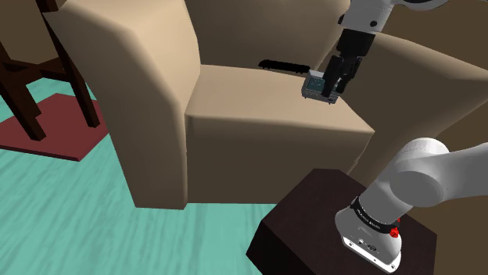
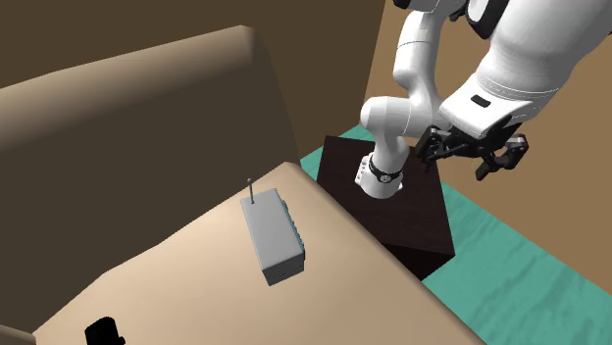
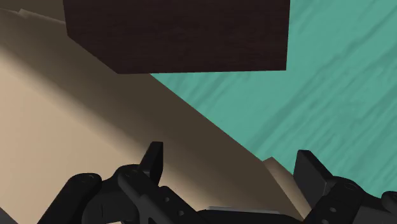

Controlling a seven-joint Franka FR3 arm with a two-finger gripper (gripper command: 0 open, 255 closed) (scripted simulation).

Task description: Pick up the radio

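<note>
Radio (image 2: 273, 239), just one, lies on sofa seat (image 2: 196, 294); one hand (image 2: 471, 160) splayed, apart.

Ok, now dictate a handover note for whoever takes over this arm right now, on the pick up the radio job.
Gripper: open, empty, in the air off the sofa seat's edge on the stand side, apart from the radio.
Radio: a grey box lying on the beige sofa seat, near that same edge, untouched.
Done: nothing grasped yet.
Left: bring the gripper over the radio, lower the fingers around it, close, lift.
</note>
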